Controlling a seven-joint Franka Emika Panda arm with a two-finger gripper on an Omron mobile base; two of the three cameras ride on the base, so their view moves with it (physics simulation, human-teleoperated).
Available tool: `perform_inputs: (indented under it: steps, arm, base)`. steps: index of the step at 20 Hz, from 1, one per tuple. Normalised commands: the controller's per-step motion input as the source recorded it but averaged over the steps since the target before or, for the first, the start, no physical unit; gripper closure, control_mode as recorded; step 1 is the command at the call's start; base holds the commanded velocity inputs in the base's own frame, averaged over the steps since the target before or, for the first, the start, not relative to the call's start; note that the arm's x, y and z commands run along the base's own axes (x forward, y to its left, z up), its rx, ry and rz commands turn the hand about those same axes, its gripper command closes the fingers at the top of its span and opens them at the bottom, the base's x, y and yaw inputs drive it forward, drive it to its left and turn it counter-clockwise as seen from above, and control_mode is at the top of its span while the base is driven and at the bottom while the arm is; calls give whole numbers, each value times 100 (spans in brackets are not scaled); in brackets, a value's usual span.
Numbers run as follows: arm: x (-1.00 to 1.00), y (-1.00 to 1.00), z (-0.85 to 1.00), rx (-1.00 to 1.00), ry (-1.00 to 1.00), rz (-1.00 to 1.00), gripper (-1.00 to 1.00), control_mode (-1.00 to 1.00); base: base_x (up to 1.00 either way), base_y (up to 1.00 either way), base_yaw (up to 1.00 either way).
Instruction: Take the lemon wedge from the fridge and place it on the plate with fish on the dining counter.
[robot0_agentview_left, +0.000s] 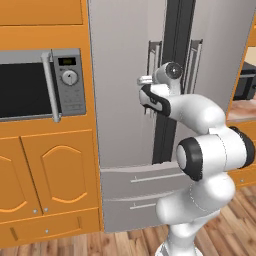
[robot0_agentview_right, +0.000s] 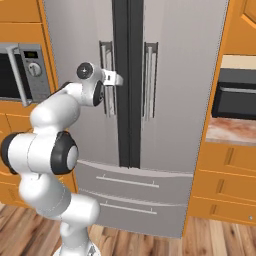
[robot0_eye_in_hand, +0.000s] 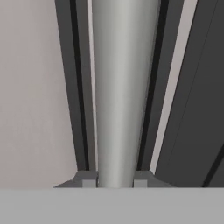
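The white arm, glossy and rounded with dark bands at its joints, rises from the wooden plank floor (robot0_agentview_left: 120, 242) and bends forward toward the fridge (robot0_agentview_right: 185, 100). Its hand (robot0_eye_in_hand: 115, 180) is closed on the left door's handle (robot0_eye_in_hand: 120, 87): in the hand view the two small grey fingertips (robot0_eye_in_hand: 86, 179) press against either side of a smooth, round, brushed-metal bar that runs up the middle of the picture. In the right base view the hand (robot0_agentview_right: 113, 78) sits at the upper part of that handle (robot0_agentview_right: 107, 100), and in the left base view the hand (robot0_agentview_left: 146, 80) meets the same slim vertical bar (robot0_agentview_left: 151, 55).

The fridge is tall and silver-grey, with flat matte doors, both shut, and a dark strip along the seam where they meet. A second slim handle (robot0_agentview_right: 149, 80) stands on the right door, just across the seam. Below the doors lie two wide drawers, each with a thin horizontal pull (robot0_agentview_right: 127, 181).

Left of the fridge, a grey microwave (robot0_agentview_left: 42, 85) with a dark window, a round knob and a curved handle is set into orange cabinets (robot0_agentview_left: 50, 170) with arched door panels. At the right edge, a marbled reddish and cream countertop (robot0_agentview_right: 231, 131) tops more orange fronts.
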Motion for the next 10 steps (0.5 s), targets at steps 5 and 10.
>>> perform_inputs:
  steps: [5, 10]
  arm:
    - [-47, 85, 35, 0, -7, -6, 100, -100]
    - [-42, 100, 45, -2, -11, -9, 100, -100]
  base:
    - [0, 0, 0]
    - [0, 0, 0]
